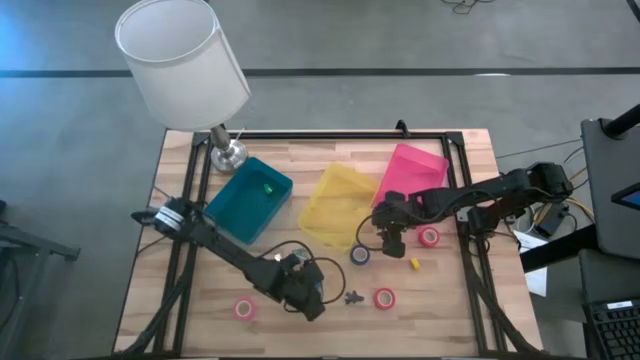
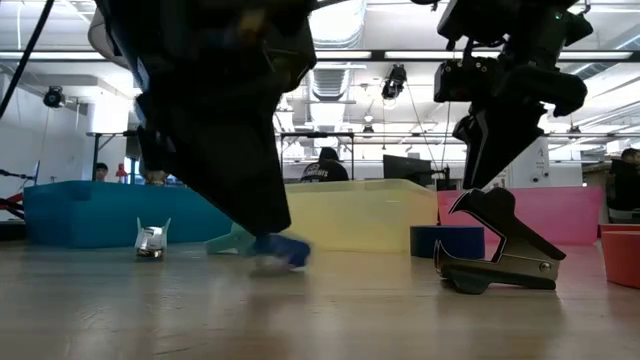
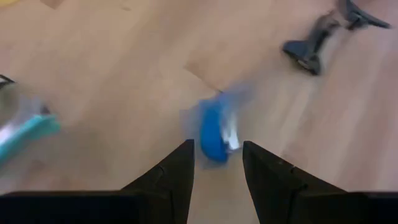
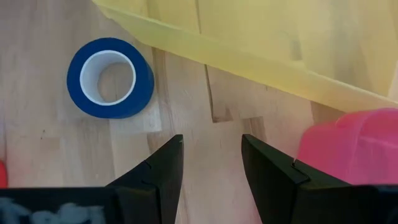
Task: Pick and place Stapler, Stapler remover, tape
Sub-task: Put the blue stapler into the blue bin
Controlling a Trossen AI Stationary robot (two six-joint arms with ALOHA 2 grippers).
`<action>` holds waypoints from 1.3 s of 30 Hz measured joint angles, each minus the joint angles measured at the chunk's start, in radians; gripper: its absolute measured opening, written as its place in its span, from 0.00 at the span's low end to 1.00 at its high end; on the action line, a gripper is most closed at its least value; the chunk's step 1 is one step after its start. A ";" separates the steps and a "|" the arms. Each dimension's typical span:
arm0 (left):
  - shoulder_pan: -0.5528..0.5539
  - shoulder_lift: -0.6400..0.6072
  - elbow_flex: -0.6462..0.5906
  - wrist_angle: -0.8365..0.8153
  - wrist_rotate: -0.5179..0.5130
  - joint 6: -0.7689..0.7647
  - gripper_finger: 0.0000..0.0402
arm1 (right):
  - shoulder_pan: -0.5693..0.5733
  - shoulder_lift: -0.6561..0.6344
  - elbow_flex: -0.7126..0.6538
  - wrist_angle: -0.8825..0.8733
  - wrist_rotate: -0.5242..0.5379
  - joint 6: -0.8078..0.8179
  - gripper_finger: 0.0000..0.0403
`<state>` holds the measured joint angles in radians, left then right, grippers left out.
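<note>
We see a lab or open workshop: ceiling light strips (image 2: 330, 55), monitors (image 2: 405, 168), people seated behind (image 2: 322, 165).

**No readable text anywhere on my feeds**

I can make out no words, labels, brands or numbers on anything. The yellow bin (image 1: 338, 206) at the table's middle has plain walls, and so do the teal bin (image 1: 250, 200) and the pink bin (image 1: 411, 170) on either side of it. The blue tape roll (image 4: 111, 77) beside it is unmarked.
</note>
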<state>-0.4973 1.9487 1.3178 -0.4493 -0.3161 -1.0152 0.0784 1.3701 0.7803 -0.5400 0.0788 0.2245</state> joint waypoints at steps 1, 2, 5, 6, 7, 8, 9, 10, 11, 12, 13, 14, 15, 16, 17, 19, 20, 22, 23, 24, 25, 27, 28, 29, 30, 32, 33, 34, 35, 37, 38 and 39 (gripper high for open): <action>0.000 -0.001 0.000 -0.005 -0.007 0.001 0.35 | 0.000 0.000 0.000 0.000 0.000 0.000 0.40; 0.001 -0.002 -0.001 -0.006 -0.010 0.003 0.35 | 0.000 0.000 0.000 0.000 0.000 0.000 0.40; 0.000 -0.019 -0.001 -0.008 -0.019 0.029 0.35 | 0.000 0.000 0.000 -0.001 0.000 0.000 0.40; 0.000 -0.026 -0.001 -0.008 -0.020 0.039 0.35 | 0.000 0.000 0.000 0.000 0.000 0.000 0.40; -0.001 -0.034 -0.001 -0.011 -0.026 0.048 0.35 | 0.000 0.000 0.000 0.000 0.000 0.000 0.40; -0.001 -0.040 -0.001 -0.014 -0.038 0.056 0.35 | 0.000 0.000 0.000 -0.001 0.000 0.000 0.40; -0.001 -0.046 -0.001 -0.013 -0.054 0.065 0.35 | 0.000 0.000 0.000 -0.004 0.000 0.002 0.40; -0.001 -0.051 -0.001 -0.013 -0.075 0.079 0.35 | 0.000 0.000 0.000 -0.009 -0.002 0.003 0.40; 0.000 -0.054 -0.001 -0.013 -0.089 0.094 0.35 | 0.000 0.000 0.000 -0.015 -0.005 0.000 0.40; 0.000 -0.055 -0.001 -0.011 -0.098 0.106 0.35 | 0.000 0.000 0.000 -0.020 -0.005 -0.005 0.40; 0.001 -0.055 -0.001 -0.012 -0.101 0.118 0.35 | 0.000 0.000 0.000 -0.027 -0.005 -0.015 0.40; 0.005 -0.055 -0.001 -0.012 -0.103 0.135 0.35 | 0.000 0.000 0.000 -0.034 -0.005 -0.022 0.40; 0.007 -0.055 -0.001 -0.013 -0.103 0.158 0.35 | 0.000 0.000 -0.001 -0.034 -0.005 -0.030 0.40; 0.011 -0.055 -0.001 -0.012 -0.103 0.184 0.35 | 0.000 0.000 -0.001 -0.032 -0.006 -0.040 0.40; 0.015 -0.055 -0.001 -0.012 -0.103 0.212 0.35 | 0.000 0.000 -0.001 -0.032 -0.006 -0.044 0.40; 0.025 -0.055 -0.001 -0.012 -0.102 0.275 0.35 | -0.001 0.000 -0.001 -0.031 -0.011 -0.044 0.40; 0.033 -0.055 -0.001 -0.012 -0.102 0.301 0.35 | -0.001 0.000 -0.001 -0.031 -0.012 -0.044 0.40; 0.051 -0.056 -0.001 -0.012 -0.102 0.346 0.35 | -0.001 0.000 -0.001 -0.027 -0.025 -0.039 0.40; 0.062 -0.056 -0.001 -0.013 -0.102 0.364 0.35 | -0.002 0.000 -0.001 -0.023 -0.041 -0.027 0.40; 0.072 -0.056 -0.001 -0.015 -0.100 0.378 0.35 | -0.001 0.000 -0.001 -0.019 -0.059 -0.010 0.40; 0.080 -0.059 -0.001 -0.021 -0.096 0.390 0.35 | -0.001 0.000 -0.001 -0.015 -0.075 0.003 0.40; 0.095 -0.067 -0.001 -0.033 -0.093 0.409 0.35 | 0.000 0.000 -0.004 0.005 -0.088 0.008 0.40; 0.100 -0.072 -0.001 -0.034 -0.094 0.418 0.35 | 0.000 0.000 -0.006 0.009 -0.088 0.008 0.40; 0.104 -0.076 -0.001 -0.034 -0.094 0.429 0.35 | 0.001 0.000 -0.009 0.009 -0.089 0.008 0.40; 0.105 -0.079 -0.001 -0.036 -0.095 0.441 0.35 | 0.002 0.000 -0.014 0.008 -0.089 0.011 0.40; 0.105 -0.081 -0.001 -0.039 -0.095 0.459 0.35 | 0.007 0.000 -0.029 0.009 -0.099 0.024 0.40; 0.105 -0.081 -0.001 -0.039 -0.095 0.465 0.35 | 0.011 0.000 -0.040 0.012 -0.109 0.052 0.40; 0.105 -0.082 -0.001 -0.039 -0.095 0.469 0.35 | 0.018 0.000 -0.054 0.019 -0.118 0.089 0.40; 0.103 -0.083 -0.001 -0.039 -0.095 0.473 0.35 | 0.025 0.000 -0.070 0.031 -0.129 0.125 0.40; 0.096 -0.083 -0.001 -0.039 -0.096 0.481 0.35 | 0.046 0.000 -0.103 0.058 -0.153 0.187 0.40; 0.093 -0.083 -0.002 -0.038 -0.097 0.487 0.35 | 0.058 0.000 -0.118 0.071 -0.161 0.213 0.40; 0.088 -0.083 -0.005 -0.039 -0.097 0.492 0.35 | 0.072 0.000 -0.131 0.088 -0.164 0.239 0.40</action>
<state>-0.4090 1.8652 1.3130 -0.4881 -0.4133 -0.5229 0.1505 1.3697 0.6491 -0.4517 -0.0853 0.4635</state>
